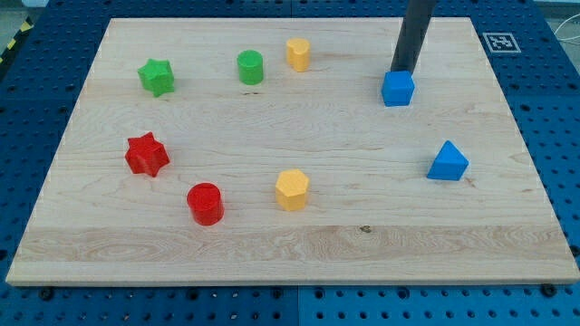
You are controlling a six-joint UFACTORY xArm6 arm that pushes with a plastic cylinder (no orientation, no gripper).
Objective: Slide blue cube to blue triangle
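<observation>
Nearest the view's bottom on the pale wooden board (pixel 299 244) sit a red cylinder (pixel 206 203) and a yellow hexagonal block (pixel 292 189), with a red star (pixel 147 154) to their left. Up at the right, the rod's tip (pixel 400 71) — a bare rod end with nothing to open or close — is low down just behind the smooth blue cube (pixel 397 89), which sits squarely. The blue triangle (pixel 448 161) lies below-right, with bare wood between — a green star (pixel 156 77), green cylinder (pixel 250 67) and second yellow block (pixel 298 54) sit well left.

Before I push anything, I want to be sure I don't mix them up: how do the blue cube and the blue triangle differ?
The blue cube is boxy with a flat top; the blue triangle is a wedge with a sloped face. The cube sits nearer the view's top, the triangle lower and further right. My tip stands right behind the cube; the triangle stands alone. Both are the same blue and similar in size.
</observation>
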